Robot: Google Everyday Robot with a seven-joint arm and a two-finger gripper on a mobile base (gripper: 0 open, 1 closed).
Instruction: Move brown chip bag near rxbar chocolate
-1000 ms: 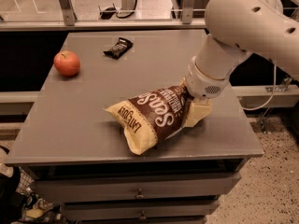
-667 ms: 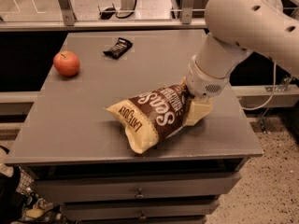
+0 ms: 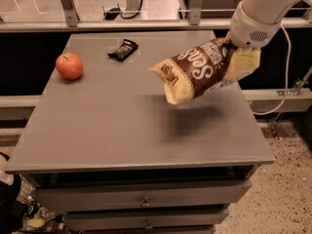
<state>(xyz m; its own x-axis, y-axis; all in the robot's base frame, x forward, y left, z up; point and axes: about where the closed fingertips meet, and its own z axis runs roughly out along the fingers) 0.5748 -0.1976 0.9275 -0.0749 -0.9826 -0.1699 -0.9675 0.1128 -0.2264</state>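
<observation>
while your gripper (image 3: 228,47) pinches the brown chip bag (image 3: 197,72) above the table (image 3: 112,126), the rxbar chocolate (image 3: 123,49) lies well apart.

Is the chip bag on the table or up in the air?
Up in the air. The tool grips one end of the brown chip bag above the table; its shadow lies underneath.

Grey work table (image 3: 122,130) front and centre, under warm, dim light.
Two drawers (image 3: 144,199) with small knobs sit below the top, and there's a soft shadow (image 3: 190,118) on the surface. Behind runs a pale rail (image 3: 122,26) with metal posts (image 3: 68,4), dark beneath. Speckled floor (image 3: 287,199) shows at right, where a white cable (image 3: 282,72) hangs. The gripper (image 3: 229,50) is above the table's right rear, clamped on the brown chip bag (image 3: 200,69).
</observation>
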